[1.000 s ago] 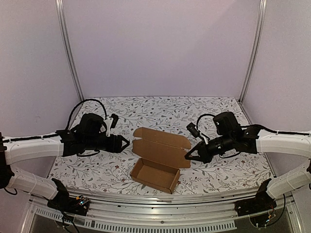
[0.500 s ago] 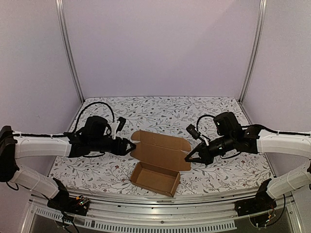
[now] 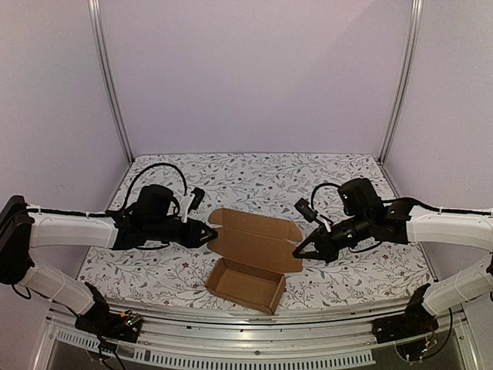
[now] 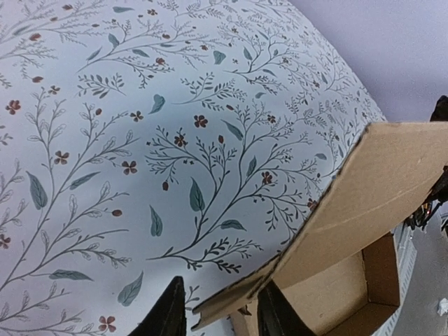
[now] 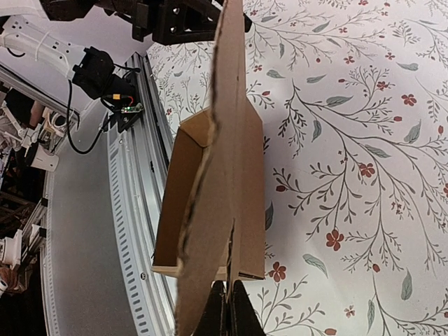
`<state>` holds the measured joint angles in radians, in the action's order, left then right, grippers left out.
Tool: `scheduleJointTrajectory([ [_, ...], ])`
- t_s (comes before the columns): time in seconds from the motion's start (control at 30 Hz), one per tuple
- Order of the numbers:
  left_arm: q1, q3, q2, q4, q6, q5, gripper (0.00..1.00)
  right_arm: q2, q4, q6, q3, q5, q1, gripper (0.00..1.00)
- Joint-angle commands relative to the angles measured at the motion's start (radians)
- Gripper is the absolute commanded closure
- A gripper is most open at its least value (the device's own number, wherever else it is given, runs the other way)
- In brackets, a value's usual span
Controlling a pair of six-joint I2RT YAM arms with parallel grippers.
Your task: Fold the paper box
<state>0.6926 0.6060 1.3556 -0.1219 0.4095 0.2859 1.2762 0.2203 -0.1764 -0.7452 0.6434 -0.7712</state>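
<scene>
Clamping paper box (image 3: 254,245) edge; right gripper (image 3: 296,252)

- You have the paper box (image 3: 248,266) half formed: plain brown thin cardboard, unmarked.
- Its open tray (image 3: 245,284) sits upright near the front middle of the table (image 3: 231,173).
- Its lid panel (image 3: 258,237) rises tilted behind the tray, not folded over.
</scene>
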Motion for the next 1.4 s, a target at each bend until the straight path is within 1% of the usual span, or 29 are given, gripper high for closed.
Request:
scheduleJointTrajectory([
  [0.0,-0.011,0.01,-0.001,-0.028,-0.012,0.032,0.7,0.017,0.018,0.016,-0.027,0.016,0.004,1.0],
  [0.3,-0.011,0.0,-0.014,-0.034,-0.015,0.059,0.85,0.013,0.03,0.022,-0.029,-0.012,0.004,1.0],
  [0.67,-0.011,-0.024,-0.043,-0.042,-0.01,0.075,0.94,0.008,0.032,0.022,-0.029,-0.021,0.004,1.0],
  [0.8,-0.011,-0.026,-0.043,-0.042,-0.006,0.077,0.94,0.008,0.031,0.023,-0.029,-0.019,0.003,1.0],
  [0.93,-0.011,-0.026,-0.035,-0.048,0.001,0.077,0.9,0.006,0.03,0.02,-0.029,-0.016,0.003,1.0],
  [1.1,-0.01,-0.022,-0.02,-0.062,0.009,0.083,0.89,0.007,0.03,0.022,-0.028,-0.018,0.003,1.0],
  [1.23,-0.01,-0.018,-0.014,-0.067,0.013,0.088,0.9,0.008,0.027,0.022,-0.029,-0.02,0.004,1.0],
  [1.37,-0.01,-0.018,-0.011,-0.071,0.018,0.096,0.93,0.008,0.027,0.022,-0.028,-0.024,0.004,1.0],
])
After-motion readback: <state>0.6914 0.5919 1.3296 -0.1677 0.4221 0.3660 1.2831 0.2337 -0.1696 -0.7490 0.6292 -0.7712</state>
